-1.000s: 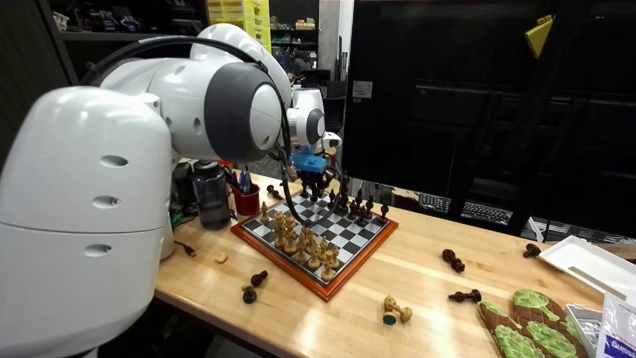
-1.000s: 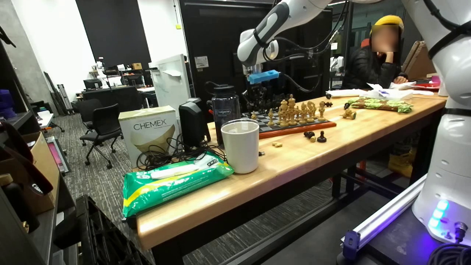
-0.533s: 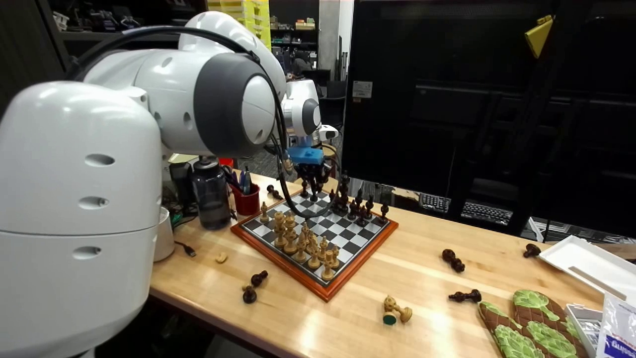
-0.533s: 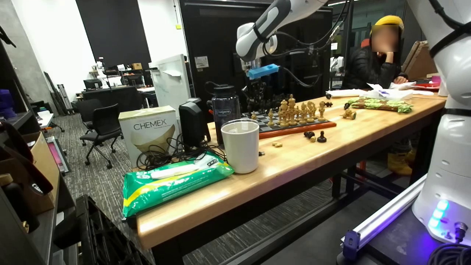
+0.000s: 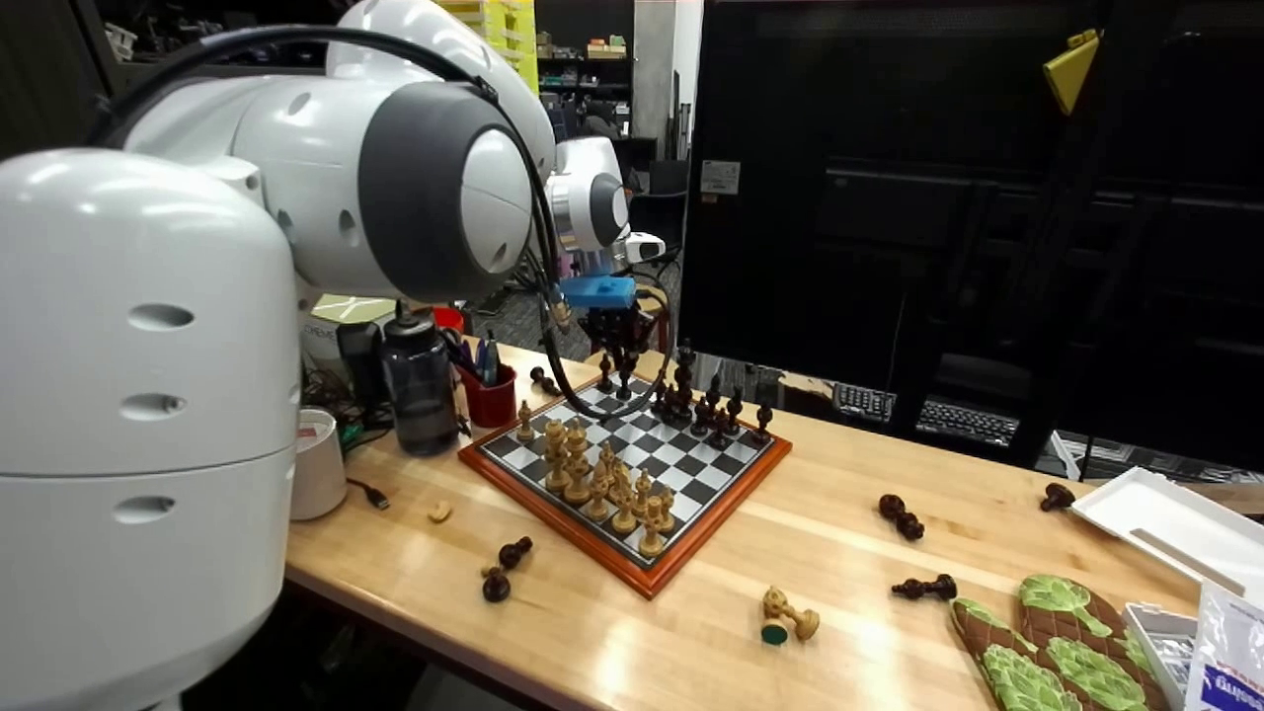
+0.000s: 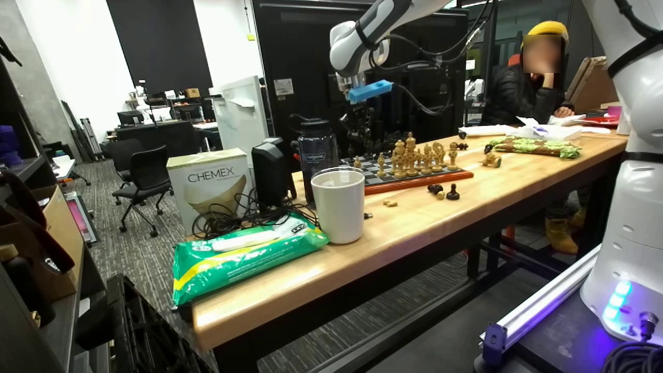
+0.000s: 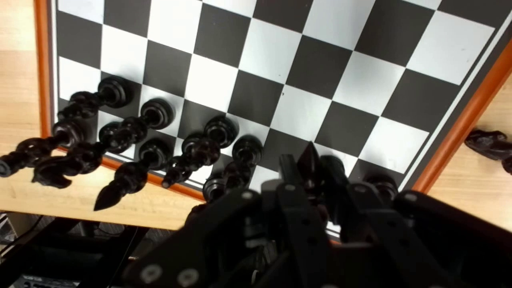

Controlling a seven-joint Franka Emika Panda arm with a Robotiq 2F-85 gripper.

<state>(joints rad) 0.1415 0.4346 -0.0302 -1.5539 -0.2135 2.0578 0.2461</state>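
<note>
Dark-brown piece: apparent holding step, over chessboard.
Fingers: look clamped on it.
Standing piece: near; next move calls for side clearance.

The dark pieces looked smooth and polished, the board's rim glossy wood, the table shiny wood; the bottle was translucent plastic, the mug smooth, the green pack glossy film, the mitt quilted cloth
</note>
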